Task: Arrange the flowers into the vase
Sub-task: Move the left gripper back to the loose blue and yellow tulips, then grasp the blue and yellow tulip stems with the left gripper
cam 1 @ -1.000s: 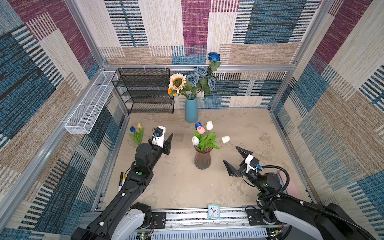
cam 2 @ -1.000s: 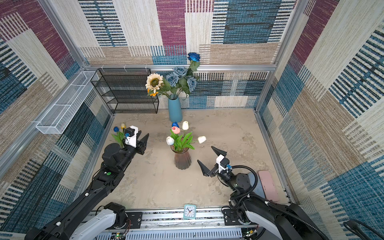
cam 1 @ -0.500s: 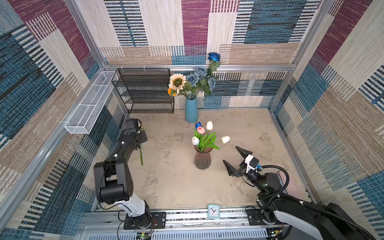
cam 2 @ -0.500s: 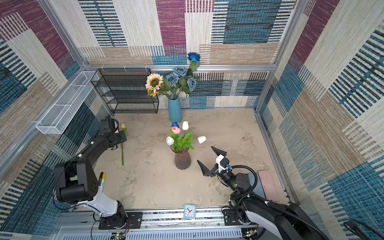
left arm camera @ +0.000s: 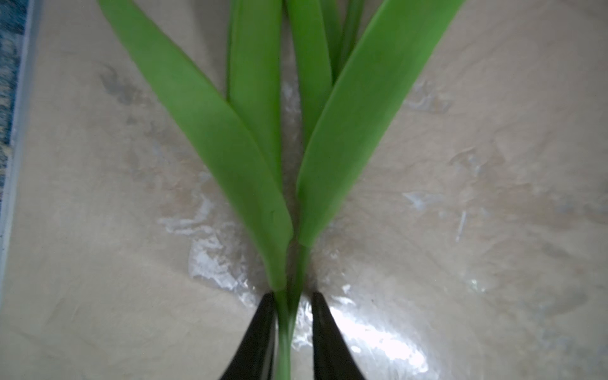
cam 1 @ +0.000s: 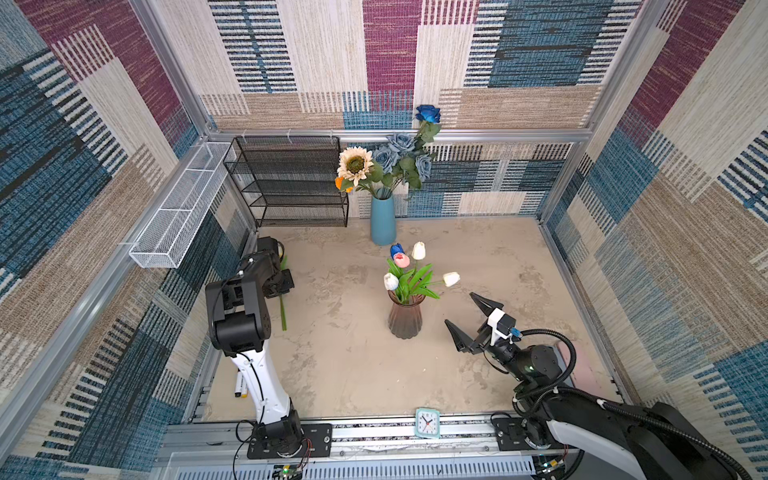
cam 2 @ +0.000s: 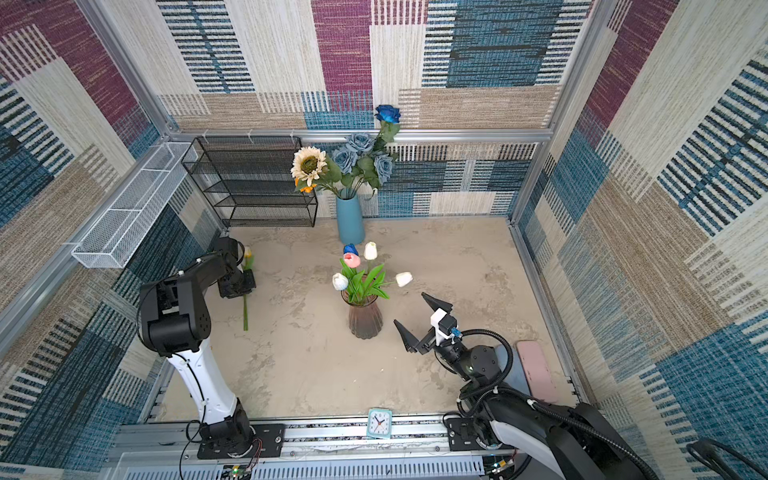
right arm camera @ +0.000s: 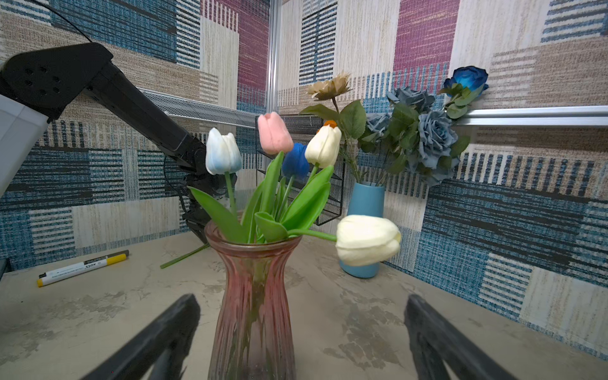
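A ribbed pinkish glass vase (cam 1: 405,320) (cam 2: 365,322) (right arm camera: 255,312) stands mid-table with several tulips (cam 1: 409,270) in it: white, pink and blue. By the left wall a long-stemmed flower (cam 2: 245,309) with a yellowish bloom (cam 2: 248,252) lies flat on the table. My left gripper (cam 1: 286,286) (cam 2: 244,286) (left arm camera: 291,296) is down on it, its black fingers (left arm camera: 260,329) closing on the green stem (left arm camera: 284,329) just below the leaves. To the right of the vase my right gripper (cam 1: 459,308) (cam 2: 409,308) (right arm camera: 302,299) hovers wide open, facing the vase and holding nothing.
A blue vase (cam 1: 382,224) with a cream sunflower (cam 1: 354,165) and blue roses (cam 1: 399,153) stands at the back wall beside a black wire shelf (cam 1: 291,183). A white wire basket (cam 1: 174,220) hangs on the left wall. A marker (right arm camera: 82,268) lies front left, a small clock (cam 1: 427,422) on the front rail.
My left arm has swung left over the table, come down over the lying flower, and its jaws have closed in on the stem. The right arm has not moved.
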`<action>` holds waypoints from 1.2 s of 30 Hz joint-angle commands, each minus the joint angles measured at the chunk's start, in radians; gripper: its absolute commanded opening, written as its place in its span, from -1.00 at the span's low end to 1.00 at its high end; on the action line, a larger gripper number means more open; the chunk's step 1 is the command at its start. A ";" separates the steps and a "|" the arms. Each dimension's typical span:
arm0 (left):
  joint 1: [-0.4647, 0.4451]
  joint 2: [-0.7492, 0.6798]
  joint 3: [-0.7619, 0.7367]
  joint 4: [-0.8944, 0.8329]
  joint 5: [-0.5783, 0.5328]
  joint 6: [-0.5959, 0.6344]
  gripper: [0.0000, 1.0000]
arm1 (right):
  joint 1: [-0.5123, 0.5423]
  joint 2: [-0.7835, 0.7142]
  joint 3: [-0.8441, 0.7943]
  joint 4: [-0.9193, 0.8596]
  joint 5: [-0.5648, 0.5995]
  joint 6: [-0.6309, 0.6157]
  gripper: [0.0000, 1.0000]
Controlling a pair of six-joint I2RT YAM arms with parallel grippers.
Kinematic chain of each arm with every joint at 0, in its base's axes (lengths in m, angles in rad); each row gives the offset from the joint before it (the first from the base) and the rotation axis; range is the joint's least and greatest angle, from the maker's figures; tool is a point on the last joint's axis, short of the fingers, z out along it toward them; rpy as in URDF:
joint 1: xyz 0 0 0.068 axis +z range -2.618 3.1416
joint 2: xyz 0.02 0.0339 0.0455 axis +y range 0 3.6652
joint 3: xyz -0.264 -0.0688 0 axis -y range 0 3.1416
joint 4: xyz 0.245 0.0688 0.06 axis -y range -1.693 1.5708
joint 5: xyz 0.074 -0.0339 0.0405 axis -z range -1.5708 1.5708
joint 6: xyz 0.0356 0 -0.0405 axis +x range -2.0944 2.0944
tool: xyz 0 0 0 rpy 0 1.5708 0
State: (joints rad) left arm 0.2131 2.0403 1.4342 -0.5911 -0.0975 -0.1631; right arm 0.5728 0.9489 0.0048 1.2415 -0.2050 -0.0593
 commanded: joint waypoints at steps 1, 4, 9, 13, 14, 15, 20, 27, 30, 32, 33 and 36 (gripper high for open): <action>-0.003 0.007 0.000 -0.045 0.012 0.024 -0.77 | 0.001 0.009 0.009 0.035 0.008 -0.005 1.00; -0.023 -0.021 -0.021 -0.040 0.022 0.024 -0.97 | 0.001 0.015 0.011 0.036 0.003 -0.002 1.00; -0.101 -0.134 -0.131 0.027 0.078 -0.020 -1.00 | 0.001 0.010 0.009 0.033 0.003 -0.004 1.00; -0.197 -0.225 -0.213 0.085 0.125 -0.077 -1.00 | 0.001 0.013 0.011 0.033 -0.002 -0.002 1.00; -0.225 -0.247 -0.227 0.095 0.133 -0.093 -1.00 | 0.001 0.014 0.011 0.033 -0.004 -0.001 1.00; -0.254 -0.267 -0.239 0.106 0.143 -0.110 -0.99 | 0.001 0.014 0.012 0.033 -0.004 0.000 1.00; -0.351 -0.326 -0.268 0.140 0.173 -0.179 -0.96 | 0.001 0.012 0.012 0.032 -0.006 0.001 1.00; -0.386 -0.328 -0.273 0.197 0.215 -0.217 -0.69 | 0.001 0.003 0.012 0.027 -0.011 0.001 1.00; -0.386 -0.331 -0.271 0.194 0.193 -0.206 -0.71 | 0.001 -0.004 0.012 0.019 -0.010 0.000 1.00; -0.386 -0.317 -0.264 0.180 0.187 -0.196 -0.69 | 0.002 -0.004 0.012 0.020 -0.010 0.000 1.00; -0.386 -0.301 -0.251 0.158 0.179 -0.188 -0.67 | 0.001 -0.003 0.011 0.021 -0.011 0.001 1.00; -0.386 -0.270 -0.247 0.140 0.170 -0.174 -0.59 | 0.001 0.001 0.014 0.021 -0.013 0.001 1.00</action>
State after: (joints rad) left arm -0.1726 1.7523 1.1809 -0.4305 0.0845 -0.3370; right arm 0.5728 0.9482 0.0082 1.2400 -0.2096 -0.0616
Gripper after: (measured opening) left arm 0.177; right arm 0.996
